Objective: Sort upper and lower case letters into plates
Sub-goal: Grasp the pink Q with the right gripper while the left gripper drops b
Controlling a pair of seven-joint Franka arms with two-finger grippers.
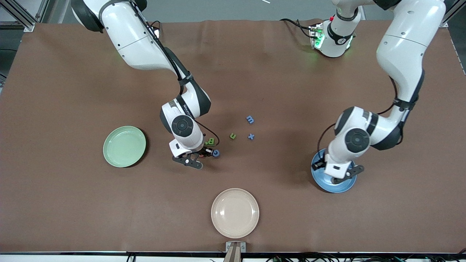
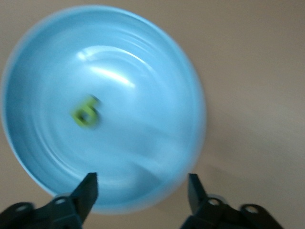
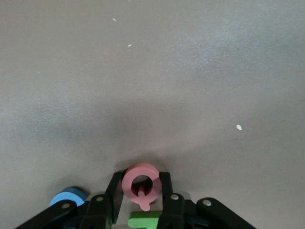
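My right gripper (image 1: 206,153) is low at the table, shut on a red ring letter with a small tail (image 3: 141,183). Close by it lie a green B (image 1: 209,142) and a blue ring (image 1: 216,153), which also shows in the right wrist view (image 3: 69,196). A blue m (image 1: 250,119), a green n (image 1: 232,136) and a blue x (image 1: 251,136) lie toward the table's middle. My left gripper (image 1: 335,170) is open and empty over the blue plate (image 1: 338,187). In the left wrist view the plate (image 2: 143,71) holds one small green letter (image 2: 86,112). The pale green plate (image 1: 124,146) is empty.
A cream-beige plate (image 1: 235,213) sits near the table's front edge, nearer the front camera than the letters. A green piece (image 3: 145,220) shows under the red ring in the right wrist view. Brown tabletop lies between the plates.
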